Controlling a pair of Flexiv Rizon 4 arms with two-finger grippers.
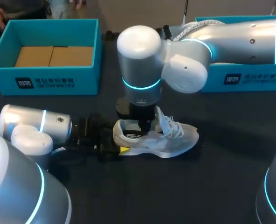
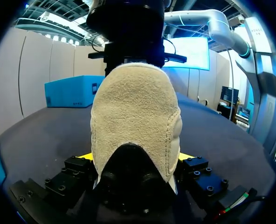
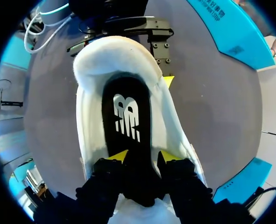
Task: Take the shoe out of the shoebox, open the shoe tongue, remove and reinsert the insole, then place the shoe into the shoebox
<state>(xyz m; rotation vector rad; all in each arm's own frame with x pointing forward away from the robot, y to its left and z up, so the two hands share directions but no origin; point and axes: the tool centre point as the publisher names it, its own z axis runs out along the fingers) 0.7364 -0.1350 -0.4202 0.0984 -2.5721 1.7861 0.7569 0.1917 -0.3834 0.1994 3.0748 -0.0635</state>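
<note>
Lying on its sole near the middle of the tabletop (image 1: 184,186), the white shoe (image 1: 163,139) points its toe toward the right edge and its heel toward the left edge. The left gripper (image 2: 137,158) comes in low from the left edge, and its jaws clasp the heel from both sides, one yellow tip against each flank of the beige suede heel. The right arm reaches in from the far right corner and stands upright over the shoe, with the right gripper (image 3: 142,157) lowered into the shoe's opening, just above the black insole (image 3: 126,114), which lies flat inside. Its jaws stand narrowly apart there, but whether they pinch the insole cannot be told. The white laces (image 1: 174,125) sit loose on the upper, just beside the right gripper on the toe side. One open blue shoebox (image 1: 49,79) stands at the far left corner, and another blue shoebox (image 1: 250,77) stands along the far edge at the right, behind the right arm, both well apart from the shoe.
</note>
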